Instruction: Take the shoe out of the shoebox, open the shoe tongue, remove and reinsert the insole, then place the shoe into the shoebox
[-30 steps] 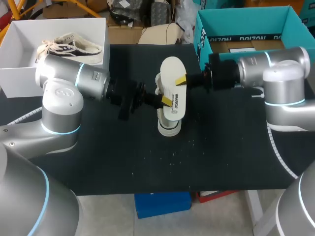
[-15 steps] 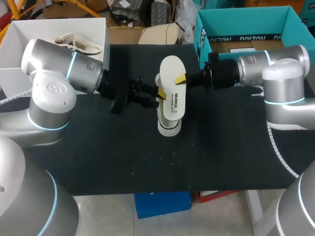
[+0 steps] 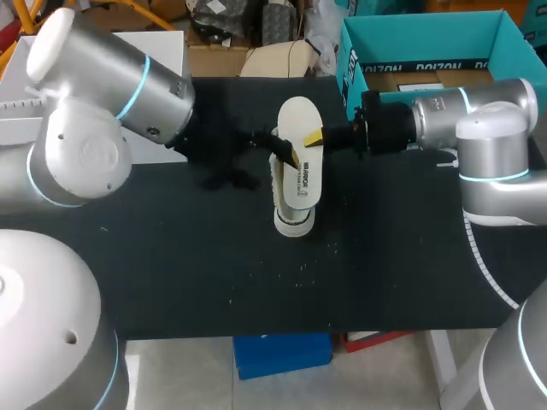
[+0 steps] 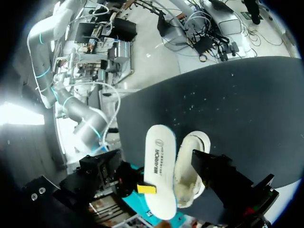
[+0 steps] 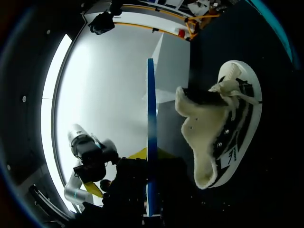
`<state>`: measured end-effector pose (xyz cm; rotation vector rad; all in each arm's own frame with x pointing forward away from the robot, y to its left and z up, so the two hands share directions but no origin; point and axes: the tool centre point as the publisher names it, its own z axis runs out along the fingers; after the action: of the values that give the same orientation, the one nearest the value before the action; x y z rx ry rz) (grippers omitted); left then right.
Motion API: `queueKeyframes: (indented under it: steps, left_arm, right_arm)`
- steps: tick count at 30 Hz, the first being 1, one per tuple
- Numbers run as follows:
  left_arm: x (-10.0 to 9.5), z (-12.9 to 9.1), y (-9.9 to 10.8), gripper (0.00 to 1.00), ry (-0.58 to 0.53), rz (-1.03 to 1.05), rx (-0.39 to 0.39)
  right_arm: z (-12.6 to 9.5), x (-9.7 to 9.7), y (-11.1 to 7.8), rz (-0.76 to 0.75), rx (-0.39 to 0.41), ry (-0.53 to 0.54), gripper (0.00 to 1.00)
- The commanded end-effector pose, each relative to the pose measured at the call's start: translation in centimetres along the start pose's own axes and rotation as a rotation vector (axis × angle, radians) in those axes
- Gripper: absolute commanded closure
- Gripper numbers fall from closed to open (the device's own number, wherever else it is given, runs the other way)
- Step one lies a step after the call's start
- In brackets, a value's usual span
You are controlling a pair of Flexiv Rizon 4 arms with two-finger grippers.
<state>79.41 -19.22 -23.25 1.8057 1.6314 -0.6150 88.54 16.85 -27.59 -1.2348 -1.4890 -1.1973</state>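
The insole (image 3: 301, 158) hangs above the black table (image 3: 171, 282), clamped near its far end by the right gripper (image 3: 314, 137), whose yellow tips close on it from both faces (the right wrist view shows it edge-on between them (image 5: 150, 142)). The shoe (image 3: 292, 220) stands on the table right under it, near the middle, with only its near end and left side showing past the insole in the head view. Their long axes run the same way, from the far side of the table toward the robot; the left wrist view shows them side by side and parallel (image 4: 159, 166), (image 4: 190, 164). The tongue is folded back and the fleece-lined mouth is open (image 5: 204, 137).

The reinsertion seems to be the step in hand. It turns on the insole's free end tipping down into that mouth; the right arm holds still while the left arm moves. The left gripper (image 3: 279, 152) sits at the shoe's left side, close by the insole's edge; it is open and holds nothing.

The table lies open toward the robot. The teal shoebox (image 3: 419, 38) stands at the far right, behind the right arm, and the white shoebox (image 3: 167, 39) at the far left is mostly hidden by the left arm.
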Motion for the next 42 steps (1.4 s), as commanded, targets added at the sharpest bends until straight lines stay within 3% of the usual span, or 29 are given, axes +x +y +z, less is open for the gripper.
queueKeyframes:
  steps: [1, 16, 26, 30, 42]
  left_arm:
    - [-0.9, 1.5, 0.5, 0.0, 0.907, -0.057, -0.017]
    - [-2.3, 1.8, 1.7, 0.0, 0.835, 0.014, -0.002]
    - [-3.2, 2.3, 3.8, 0.0, 0.782, 0.043, 0.01]
    - [-3.2, 2.3, 5.3, 0.0, 0.773, 0.054, 0.015]
    - [-2.0, 2.4, 12.4, 0.0, 0.721, 0.067, 0.004]
  right_arm:
    - [0.1, 0.0, 0.0, 0.001, 0.0, -0.002, 1.0]
    - [0.1, 0.0, 0.0, 0.001, 0.0, -0.002, 1.0]
    - [0.1, 0.0, 0.0, 0.001, 0.0, -0.002, 1.0]
    - [0.1, 0.0, 0.0, 0.001, 0.0, -0.002, 1.0]
    - [0.1, 0.0, 0.0, 0.001, 0.0, -0.002, 1.0]
